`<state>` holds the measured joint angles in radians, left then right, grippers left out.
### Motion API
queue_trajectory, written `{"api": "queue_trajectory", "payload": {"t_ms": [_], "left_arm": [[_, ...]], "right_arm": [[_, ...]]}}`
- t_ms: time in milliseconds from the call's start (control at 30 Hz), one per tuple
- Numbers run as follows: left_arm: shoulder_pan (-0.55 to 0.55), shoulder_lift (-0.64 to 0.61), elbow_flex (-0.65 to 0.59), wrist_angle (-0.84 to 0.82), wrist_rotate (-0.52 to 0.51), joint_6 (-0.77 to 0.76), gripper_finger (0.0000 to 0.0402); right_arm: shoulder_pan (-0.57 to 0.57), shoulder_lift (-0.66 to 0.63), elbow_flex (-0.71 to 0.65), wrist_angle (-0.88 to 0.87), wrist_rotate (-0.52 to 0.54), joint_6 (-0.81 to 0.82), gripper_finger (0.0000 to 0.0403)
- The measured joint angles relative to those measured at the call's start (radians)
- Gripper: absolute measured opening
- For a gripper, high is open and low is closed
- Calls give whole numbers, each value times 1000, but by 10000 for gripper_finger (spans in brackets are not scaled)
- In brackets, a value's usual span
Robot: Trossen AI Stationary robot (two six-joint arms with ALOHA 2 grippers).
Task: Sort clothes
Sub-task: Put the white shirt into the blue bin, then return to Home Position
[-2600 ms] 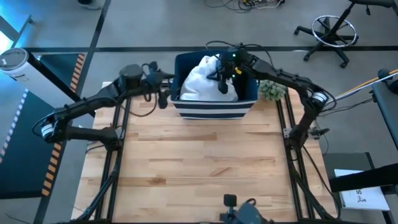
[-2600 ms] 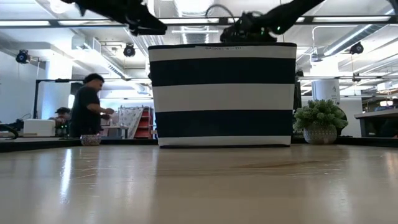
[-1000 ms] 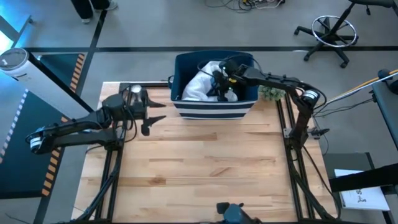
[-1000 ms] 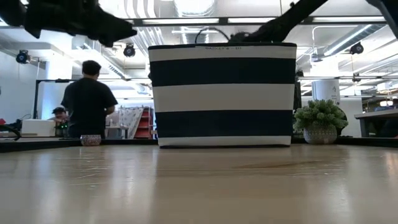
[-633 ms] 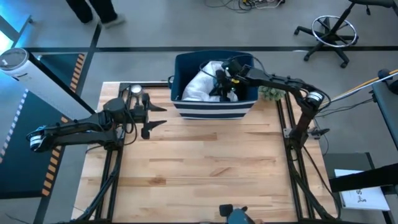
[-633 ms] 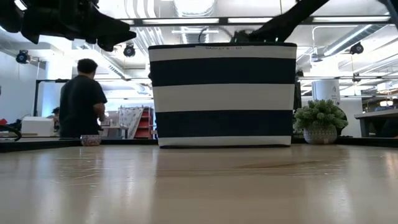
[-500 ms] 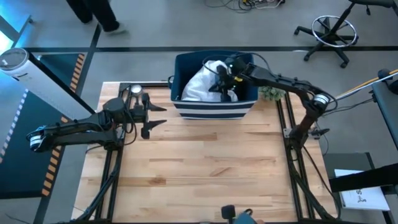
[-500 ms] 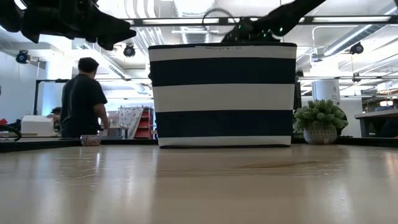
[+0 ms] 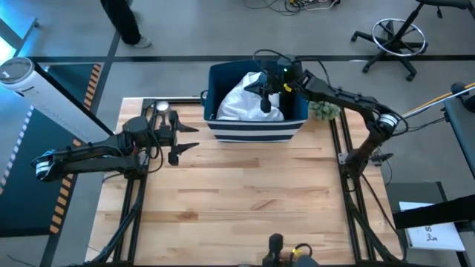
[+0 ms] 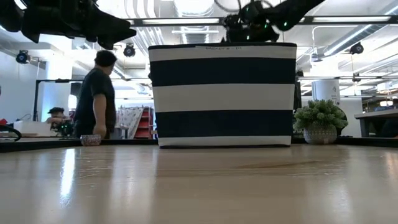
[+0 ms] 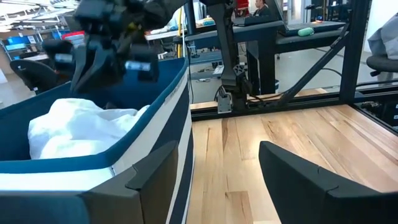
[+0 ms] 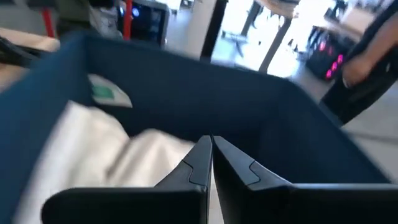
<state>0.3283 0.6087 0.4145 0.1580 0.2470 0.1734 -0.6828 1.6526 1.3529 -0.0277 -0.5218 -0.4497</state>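
Observation:
A large white garment (image 9: 241, 100) lies heaped inside the navy striped bin (image 9: 256, 132), which stands at the table's far edge. The garment also shows in the left wrist view (image 11: 81, 127) and the right wrist view (image 12: 112, 162). My right gripper (image 9: 265, 95) hangs shut above the garment, over the bin's opening, just above the rim in the low view (image 10: 245, 28). No cloth shows between its fingertips (image 12: 211, 142). My left gripper (image 9: 189, 137) is open and empty above the table, left of the bin. The other clothes are out of view.
A small green plant (image 9: 324, 108) stands right of the bin and shows in the low view (image 10: 320, 118). Bare wooden tabletop (image 9: 245, 193) spreads in front of the bin. A person (image 10: 96, 93) walks in the room behind the table.
My right gripper has risen from down inside the bin to just above its rim. The white garment stays heaped in the bin. The person behind the table has walked to the right.

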Motion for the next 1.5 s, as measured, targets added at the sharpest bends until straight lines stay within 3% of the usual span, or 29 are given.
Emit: {"api": "queue_trajectory", "payload": {"t_ms": [433,767,967,1167,1500], "left_arm": [[-2,-8,-3,-19,-1,-3,200],[-5,-50,-6,-16,-1,-2,196],[-5,-107,-4,-19,-1,24,183],[-5,-138,44,-63,-2,18,145],[-26,-142,95,-177,5,27,7]], "right_arm": [[-27,173,-43,-96,-35,-18,0],[-51,132,-203,-8,-36,-7,0],[-50,27,-184,-17,-27,2,0],[-41,-124,-170,-14,-28,51,0],[94,-486,-322,17,9,74,0]]}}
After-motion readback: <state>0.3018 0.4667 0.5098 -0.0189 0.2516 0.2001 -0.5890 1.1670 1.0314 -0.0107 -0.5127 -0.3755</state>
